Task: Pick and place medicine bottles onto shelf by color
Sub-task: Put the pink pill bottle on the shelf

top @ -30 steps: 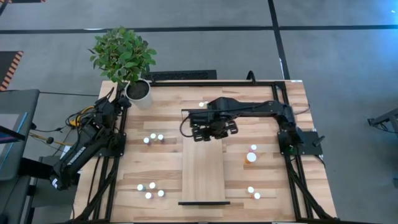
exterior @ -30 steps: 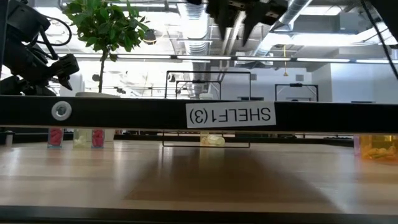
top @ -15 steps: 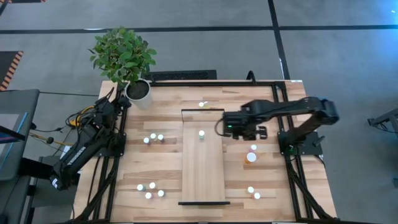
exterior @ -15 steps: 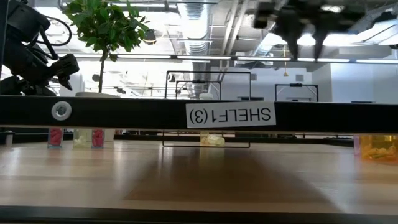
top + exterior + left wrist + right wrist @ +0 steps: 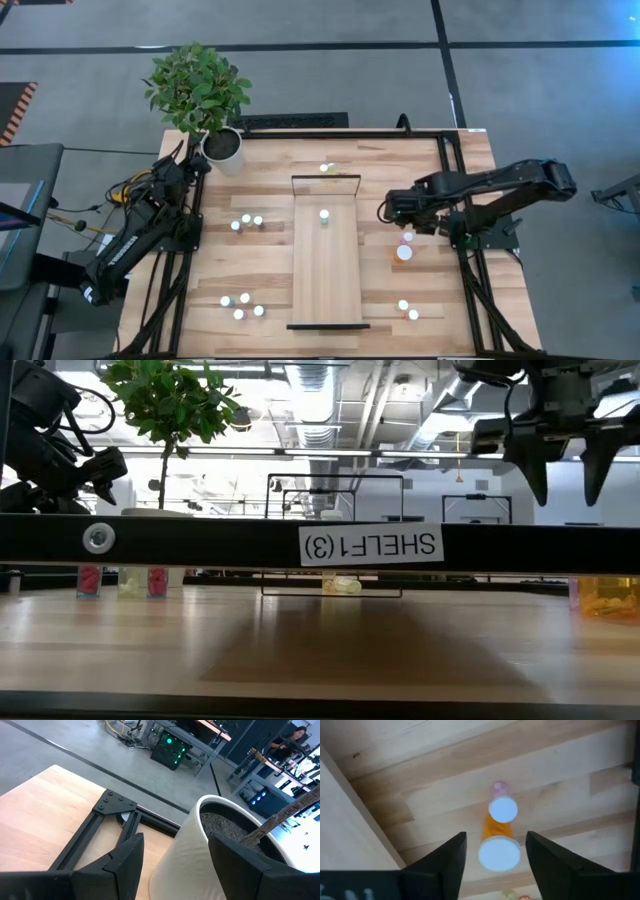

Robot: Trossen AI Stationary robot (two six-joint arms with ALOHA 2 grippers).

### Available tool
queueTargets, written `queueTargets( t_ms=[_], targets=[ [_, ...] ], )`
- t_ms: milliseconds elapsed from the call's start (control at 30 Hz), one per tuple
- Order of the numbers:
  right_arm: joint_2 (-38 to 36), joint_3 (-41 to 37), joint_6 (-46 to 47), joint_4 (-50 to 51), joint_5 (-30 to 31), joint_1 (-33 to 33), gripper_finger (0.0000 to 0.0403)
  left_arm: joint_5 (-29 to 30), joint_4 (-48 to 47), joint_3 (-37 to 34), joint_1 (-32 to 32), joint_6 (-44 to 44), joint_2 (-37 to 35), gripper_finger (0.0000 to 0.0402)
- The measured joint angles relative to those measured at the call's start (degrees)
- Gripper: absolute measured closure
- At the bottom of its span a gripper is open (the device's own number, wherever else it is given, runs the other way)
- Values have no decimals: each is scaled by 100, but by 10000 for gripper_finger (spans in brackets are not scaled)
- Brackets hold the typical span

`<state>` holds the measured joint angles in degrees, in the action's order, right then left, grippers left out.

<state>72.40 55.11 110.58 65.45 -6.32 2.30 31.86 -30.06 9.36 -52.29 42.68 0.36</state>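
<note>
The shelf (image 5: 325, 270), a long light-wood panel with black end frames, lies mid-table. One white-capped medicine bottle (image 5: 324, 214) stands near its far end. My right gripper (image 5: 405, 212) hangs open, pointing down, right of the shelf. Below it stand a larger orange bottle (image 5: 499, 851) and a small pink one (image 5: 502, 808). It touches neither. More small bottles stand in groups on the table left (image 5: 246, 221) and right (image 5: 408, 310) of the shelf. My left gripper (image 5: 175, 870) is open at the far left, with the white plant pot (image 5: 210, 845) ahead of its fingers.
The potted plant (image 5: 200, 90) stands at the far left corner. One bottle (image 5: 325, 168) sits on the table beyond the shelf's far end. A black frame (image 5: 450, 170) runs along the table's sides. The shelf's near black bar (image 5: 370, 545) crosses the low view.
My right gripper has gone from above the shelf's far end toward the table's right edge, sinking and rolling about its downward axis. It now hangs over the orange and pink bottles. The bottle it had covered now shows standing on the shelf.
</note>
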Motion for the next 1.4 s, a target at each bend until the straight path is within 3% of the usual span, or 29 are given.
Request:
queueTargets(
  t_ms=[267,767,1033,1200,1400],
  targets=[
    [-113,-821,-135,-826,-79,-19,126,-2,0,-1,0,0,0,191],
    [-109,-1584,-155,-1866,-136,-4,121,-2,0,-2,-2,0,0,191],
    [-107,-1626,-175,-1923,-150,-6,122,0,0,-2,0,0,0,191],
    [-107,-1626,-211,-1919,-143,-6,138,-1,0,-1,-2,0,0,191],
    [-107,-1626,-260,-1937,-143,-6,190,0,0,-2,-1,0,0,191]
  ],
)
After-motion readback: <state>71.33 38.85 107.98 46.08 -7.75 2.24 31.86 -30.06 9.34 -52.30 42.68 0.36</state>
